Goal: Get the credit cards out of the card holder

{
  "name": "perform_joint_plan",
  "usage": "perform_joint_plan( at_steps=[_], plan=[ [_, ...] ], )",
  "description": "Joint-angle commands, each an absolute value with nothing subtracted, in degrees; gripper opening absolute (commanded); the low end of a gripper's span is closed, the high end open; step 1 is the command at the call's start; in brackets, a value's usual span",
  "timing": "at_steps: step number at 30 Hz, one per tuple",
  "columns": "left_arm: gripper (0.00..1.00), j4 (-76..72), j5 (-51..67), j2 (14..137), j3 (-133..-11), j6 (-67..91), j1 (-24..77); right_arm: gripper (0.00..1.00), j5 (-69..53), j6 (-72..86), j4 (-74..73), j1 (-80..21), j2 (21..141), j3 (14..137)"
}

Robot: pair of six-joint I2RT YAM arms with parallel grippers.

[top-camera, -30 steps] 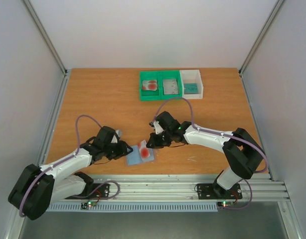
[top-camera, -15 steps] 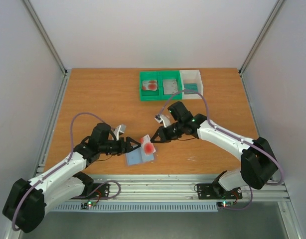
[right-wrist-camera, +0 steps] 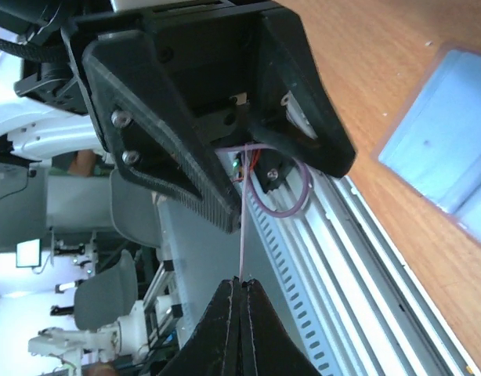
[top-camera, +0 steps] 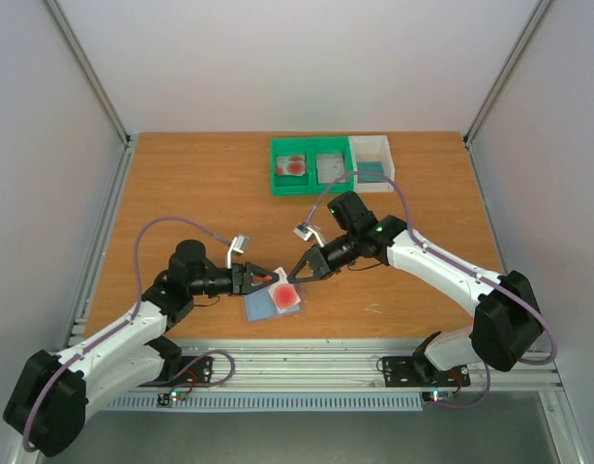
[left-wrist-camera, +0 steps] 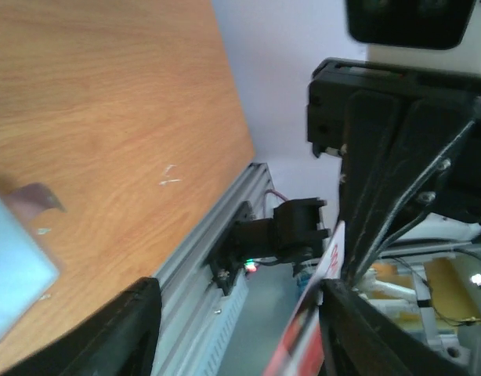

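Right wrist view: the right gripper (right-wrist-camera: 240, 283) is pinching the red-blotched card (top-camera: 285, 290) by its edge, just above the open card holder (top-camera: 261, 306), while the left gripper (top-camera: 258, 281), jaws spread wide, is flanking that card beside the holder.

Wooden table (top-camera: 181, 184), light scratch mark (top-camera: 374, 309) near its front edge, right of centre. Green tray (top-camera: 275, 169) with two compartments at the far edge, white tray (top-camera: 390, 166) touching its right side. Aluminium rail (top-camera: 355, 362) along the near edge. White walls (top-camera: 278, 68) all round.
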State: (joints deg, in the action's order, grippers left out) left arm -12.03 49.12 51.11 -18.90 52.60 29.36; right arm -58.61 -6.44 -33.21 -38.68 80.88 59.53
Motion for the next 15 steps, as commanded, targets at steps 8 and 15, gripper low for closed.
perform_joint_plan(
  at_steps=[8, 15],
  plan=[
    [0.01, -28.73, 52.15, 53.52, -16.33, 60.81, 29.44, 0.02, -59.3, -5.23, -33.76, -38.53, 79.45, 61.3],
    [0.0, -35.58, 46.61, 54.36, -13.66, 66.41, 29.44, 0.28, -47.09, 18.2, -14.28, -38.51, 74.62, 52.0]
  ],
)
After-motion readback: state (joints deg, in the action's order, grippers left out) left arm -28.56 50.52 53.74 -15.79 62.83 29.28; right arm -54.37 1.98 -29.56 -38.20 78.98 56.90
